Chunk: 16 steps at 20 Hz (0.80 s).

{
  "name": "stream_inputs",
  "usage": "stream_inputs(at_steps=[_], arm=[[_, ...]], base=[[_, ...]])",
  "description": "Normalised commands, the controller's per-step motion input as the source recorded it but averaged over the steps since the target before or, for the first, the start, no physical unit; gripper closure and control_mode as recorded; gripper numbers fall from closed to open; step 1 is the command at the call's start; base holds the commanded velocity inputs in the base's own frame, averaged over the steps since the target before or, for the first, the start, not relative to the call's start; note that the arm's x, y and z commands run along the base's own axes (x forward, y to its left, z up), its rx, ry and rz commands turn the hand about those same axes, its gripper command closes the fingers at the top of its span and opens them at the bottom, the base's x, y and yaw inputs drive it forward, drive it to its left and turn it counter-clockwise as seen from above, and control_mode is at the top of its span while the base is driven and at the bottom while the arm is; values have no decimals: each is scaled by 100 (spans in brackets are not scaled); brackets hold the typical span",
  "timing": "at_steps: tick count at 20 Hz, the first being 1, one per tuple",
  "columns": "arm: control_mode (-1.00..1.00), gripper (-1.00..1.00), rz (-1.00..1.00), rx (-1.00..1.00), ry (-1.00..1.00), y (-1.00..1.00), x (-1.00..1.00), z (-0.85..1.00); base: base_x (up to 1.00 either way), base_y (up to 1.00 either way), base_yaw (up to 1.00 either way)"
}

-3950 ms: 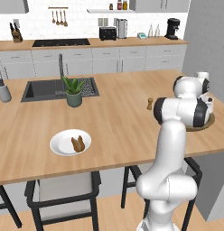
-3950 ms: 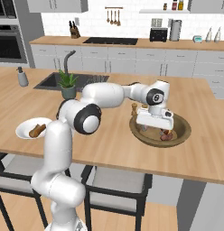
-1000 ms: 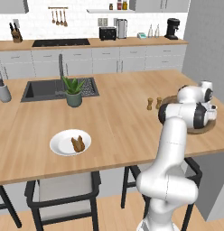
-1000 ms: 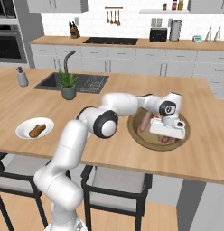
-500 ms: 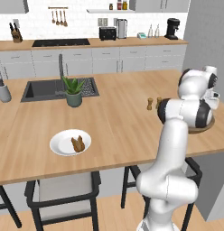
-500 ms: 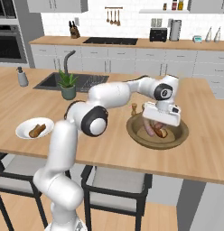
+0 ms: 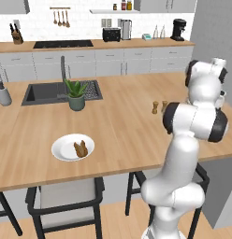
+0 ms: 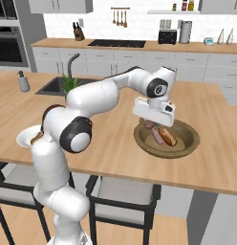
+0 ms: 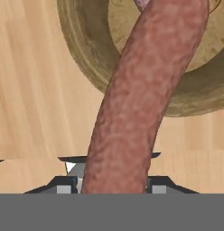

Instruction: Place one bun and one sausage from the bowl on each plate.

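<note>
— Grip looked firm, did it? What had the gripper [image 9: 113, 182] got?

— It was closed partway on the reddish-brown sausage [image 9: 145, 90], gripped near one end so the rest jutted out ahead of the fingers. In the hand view it hung over the rim of the wooden bowl [image 9: 84, 54], off the wood, which I'd judge suited a carry toward a plate.

— And the bowl's contents?

— From the right base view, the bowl [image 8: 186, 145] held a bun [image 8: 168, 135] and something pale pink beside it, likely the other sausage [image 8: 156, 135]; the hand hid part of them.

— The plates?

— The white plate [image 7: 61, 151] sat well apart, near the counter's front edge by the stool, with one brown item [image 7: 81, 149] on it, too small to name. I couldn't pick out the teal one.
</note>
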Motion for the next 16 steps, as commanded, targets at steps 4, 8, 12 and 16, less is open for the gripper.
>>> stream_inputs(at_steps=[4,8,12,16], arm=[[-100,100,0,0,-15,100,-24,22],[-100,100,0,0,-7,100,-8,22],[-100,100,0,0,-2,100,2,19],[-100,100,-1,0,0,100,13,12]], base=[[0,0,0],[0,0,0],[0,0,0],[0,0,0]])
